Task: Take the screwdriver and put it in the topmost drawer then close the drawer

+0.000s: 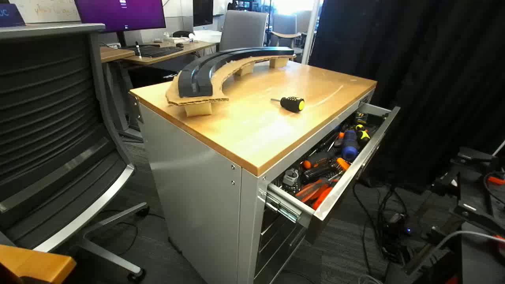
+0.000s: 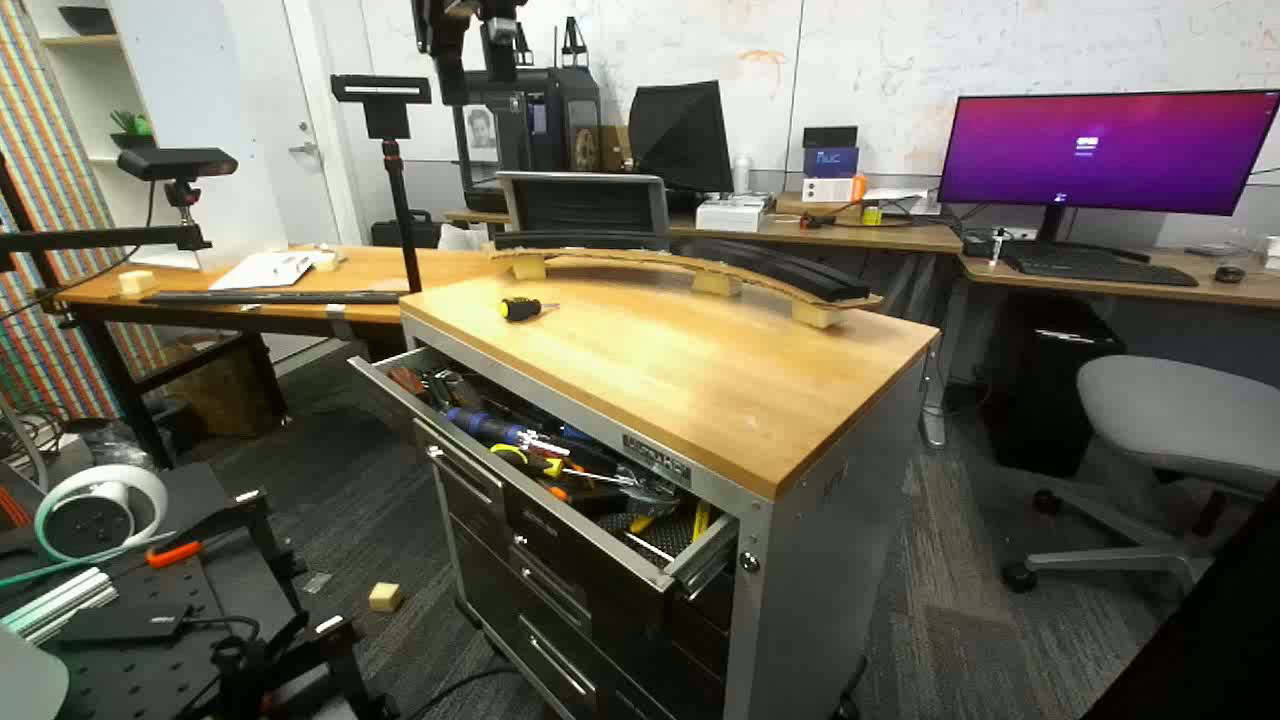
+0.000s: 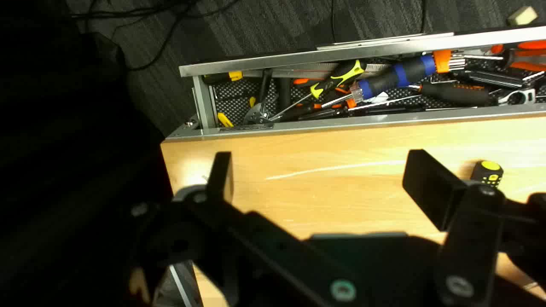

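Note:
The screwdriver point(image 1: 292, 103), a stubby black tool with a yellow end, lies on the wooden top of the cabinet; it also shows in the other exterior picture point(image 2: 520, 309). In the wrist view the screwdriver point(image 3: 487, 172) is just right of the right finger, which hides part of it. The topmost drawer point(image 1: 357, 165) is pulled out and holds many tools; its front rim also shows in an exterior view point(image 2: 580, 527) and in the wrist view point(image 3: 273, 61). My gripper point(image 3: 320, 175) is open with nothing between its fingers, above the wooden top. It shows at the top of an exterior view point(image 2: 477, 75).
A curved dark piece point(image 1: 197, 79) on cardboard and foam blocks stands along the back of the wooden top point(image 2: 640, 350). Orange and red tools point(image 1: 315, 189) and a blue-handled tool point(image 3: 396, 74) lie in the drawer. A black curtain point(image 1: 414, 71) hangs beside the cabinet.

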`<state>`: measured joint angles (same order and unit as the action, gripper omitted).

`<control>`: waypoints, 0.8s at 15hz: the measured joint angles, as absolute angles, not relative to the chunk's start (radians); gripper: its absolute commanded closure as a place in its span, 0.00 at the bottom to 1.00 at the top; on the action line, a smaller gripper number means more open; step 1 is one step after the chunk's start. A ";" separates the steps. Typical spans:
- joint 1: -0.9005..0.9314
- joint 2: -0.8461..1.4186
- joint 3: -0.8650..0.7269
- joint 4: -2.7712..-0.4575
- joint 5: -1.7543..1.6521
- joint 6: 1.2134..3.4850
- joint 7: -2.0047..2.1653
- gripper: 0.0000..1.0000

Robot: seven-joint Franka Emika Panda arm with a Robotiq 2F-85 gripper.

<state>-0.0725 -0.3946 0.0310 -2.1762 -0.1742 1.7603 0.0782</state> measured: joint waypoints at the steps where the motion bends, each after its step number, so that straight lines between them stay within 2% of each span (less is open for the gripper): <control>1: -0.072 -0.395 0.031 -2.173 -0.174 1.761 0.078 0.00; 7: -0.072 -0.397 0.028 -2.168 -0.172 1.767 0.083 0.00; 12: -0.061 -0.264 0.045 -2.192 -0.168 1.939 0.215 0.00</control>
